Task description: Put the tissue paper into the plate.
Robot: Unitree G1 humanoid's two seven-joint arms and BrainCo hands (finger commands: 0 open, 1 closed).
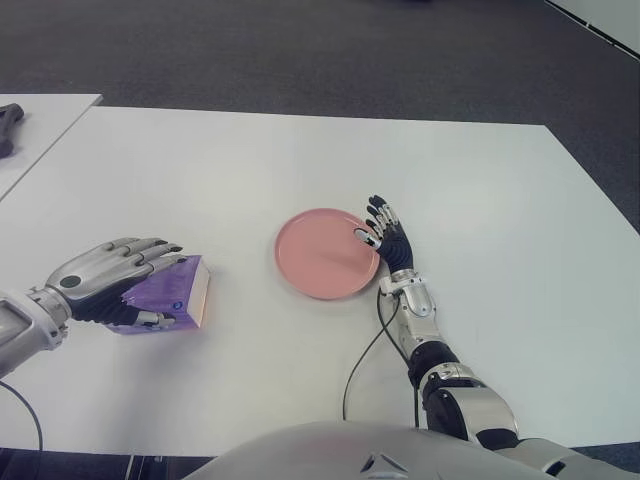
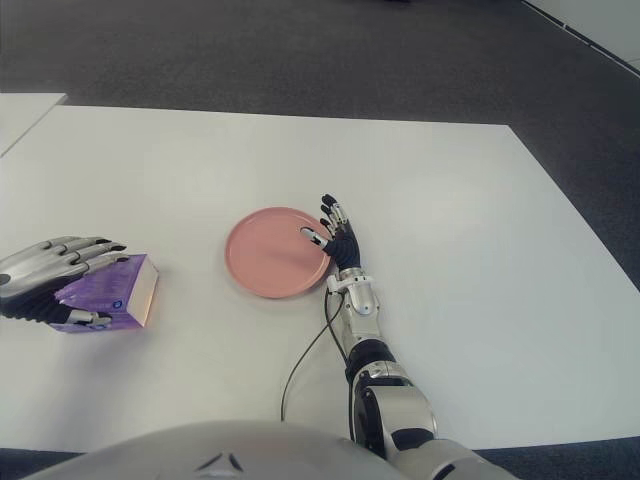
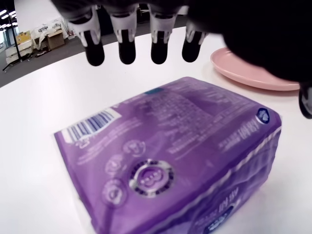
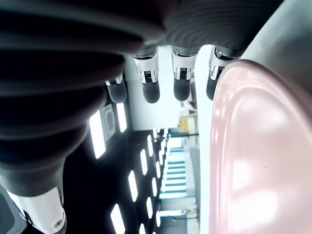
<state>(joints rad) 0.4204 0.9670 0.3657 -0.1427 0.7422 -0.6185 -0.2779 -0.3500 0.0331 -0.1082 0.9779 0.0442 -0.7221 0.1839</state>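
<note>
Tissue pack [image 1: 170,293], purple, lies on the white surface [image 1: 200,170], well left of the pink plate [image 1: 325,253]. Left hand [image 1: 105,280] arches over it, fingers [image 3: 126,46] extended above the pack, not closed on it. Right hand [image 1: 385,235] sits at the plate's right rim, fingers straight and relaxed, holding nothing.

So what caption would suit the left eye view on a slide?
Left hand over a purple tissue pack on the white table; right hand at the pink plate's rim.
</note>
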